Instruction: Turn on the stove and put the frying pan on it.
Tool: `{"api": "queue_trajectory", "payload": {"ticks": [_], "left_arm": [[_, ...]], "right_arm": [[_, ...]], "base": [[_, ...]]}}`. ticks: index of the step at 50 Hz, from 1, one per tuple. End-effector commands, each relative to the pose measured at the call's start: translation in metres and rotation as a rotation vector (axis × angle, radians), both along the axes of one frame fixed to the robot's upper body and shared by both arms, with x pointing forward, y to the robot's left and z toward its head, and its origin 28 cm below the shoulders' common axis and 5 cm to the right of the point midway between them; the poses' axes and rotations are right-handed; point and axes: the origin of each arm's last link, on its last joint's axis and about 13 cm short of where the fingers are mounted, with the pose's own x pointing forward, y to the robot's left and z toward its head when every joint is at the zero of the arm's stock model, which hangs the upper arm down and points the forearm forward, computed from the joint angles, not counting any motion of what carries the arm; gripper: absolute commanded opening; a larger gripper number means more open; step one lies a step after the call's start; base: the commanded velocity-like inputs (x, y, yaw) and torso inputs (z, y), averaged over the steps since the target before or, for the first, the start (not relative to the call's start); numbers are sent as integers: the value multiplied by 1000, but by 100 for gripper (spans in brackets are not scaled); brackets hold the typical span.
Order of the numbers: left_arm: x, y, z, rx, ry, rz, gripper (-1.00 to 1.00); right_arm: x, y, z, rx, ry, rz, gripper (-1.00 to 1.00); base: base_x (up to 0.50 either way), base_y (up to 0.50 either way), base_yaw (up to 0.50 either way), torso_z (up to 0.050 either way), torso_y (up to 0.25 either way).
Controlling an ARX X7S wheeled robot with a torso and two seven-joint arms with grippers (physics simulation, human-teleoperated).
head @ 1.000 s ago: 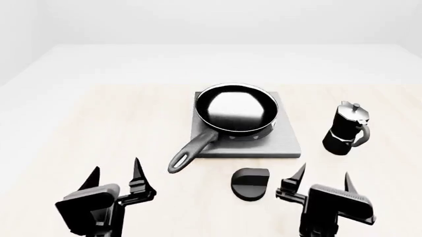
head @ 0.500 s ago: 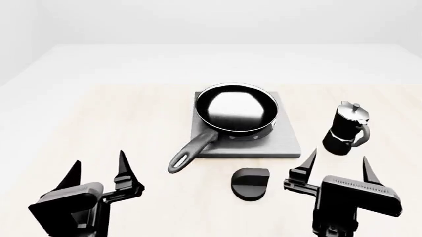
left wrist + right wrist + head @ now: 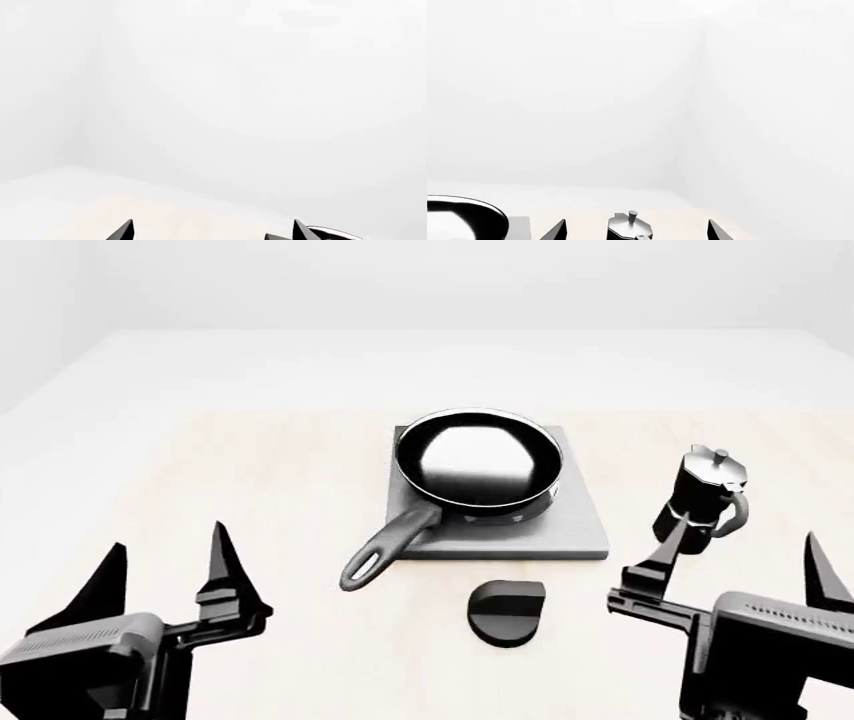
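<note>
Our left hand (image 3: 163,565) hung with fingers apart and empty above the near left part of the table (image 3: 200,470); our right hand (image 3: 741,560) was likewise spread and empty at the near right. Between them lay the knob (image 3: 507,610), just in front of the stove (image 3: 581,525). The pan (image 3: 478,462) sat on the stove, its handle (image 3: 390,540) reaching over the front edge toward our left. A moka pot (image 3: 698,502) stood right of the stove, beyond our right hand.
</note>
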Motion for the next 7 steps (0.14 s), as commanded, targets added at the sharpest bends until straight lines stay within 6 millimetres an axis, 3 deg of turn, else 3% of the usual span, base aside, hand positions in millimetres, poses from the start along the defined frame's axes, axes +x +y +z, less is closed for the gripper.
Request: {"api": "queue_trajectory", "payload": {"ticks": [1,7], "left_arm": [[-8,1,16,-4,-49,-4,100],[-11,1,20,-4,-65,-3,100]], "right_arm": [[-10,-2,13,-14,-21,-6,100],[-16,-6,19,-19,-36,-27,100]], "base": [[0,0,0,0,0],[0,0,0,0,0]]}}
